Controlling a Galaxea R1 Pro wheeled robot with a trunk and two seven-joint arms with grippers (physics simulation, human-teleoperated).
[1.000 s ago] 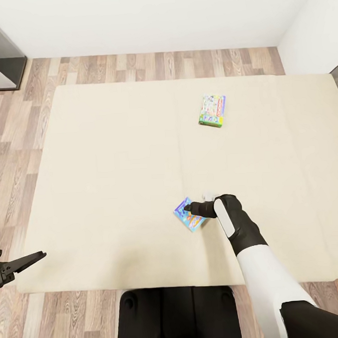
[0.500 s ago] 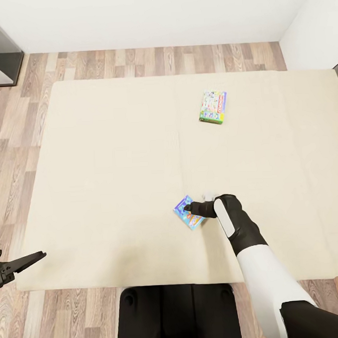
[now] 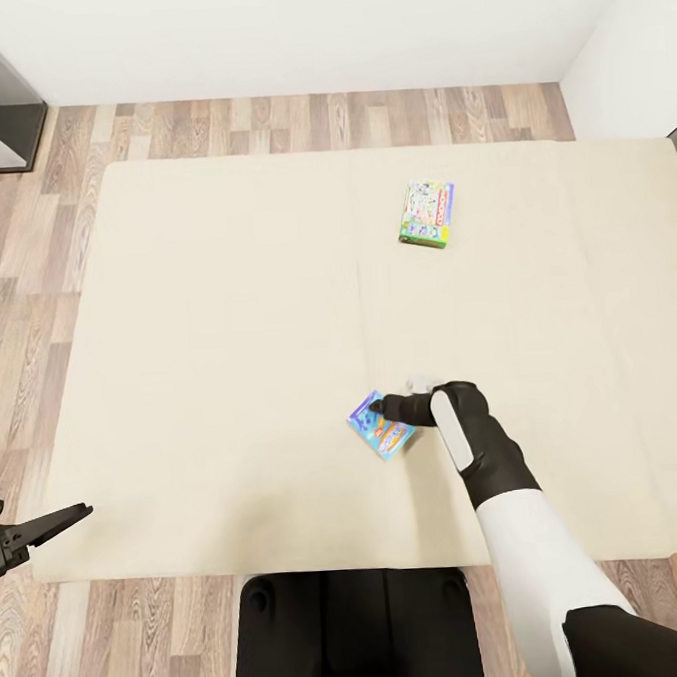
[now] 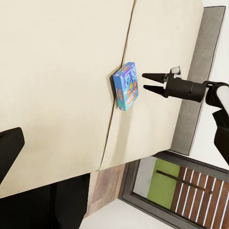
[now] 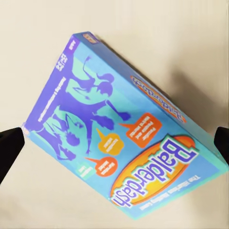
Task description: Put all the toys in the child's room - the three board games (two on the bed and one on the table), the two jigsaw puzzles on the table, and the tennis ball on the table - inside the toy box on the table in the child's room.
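My right gripper [image 3: 380, 408] hangs just above the blue-purple board game [image 3: 380, 428] lying flat on the bed [image 3: 210, 366], its 2 fingers [image 4: 151, 76] spread apart with the box between their tips and not clamped. The green-edged board game [image 3: 427, 214] lies well apart, farther up the mattress. My left gripper [image 3: 49, 520] hovers off the bed's corner over the floor [image 3: 32, 247], fingers apart.

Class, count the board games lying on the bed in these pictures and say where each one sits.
2. A blue-purple board game lies on the bed by the right claw; a green-edged board game lies farther off.
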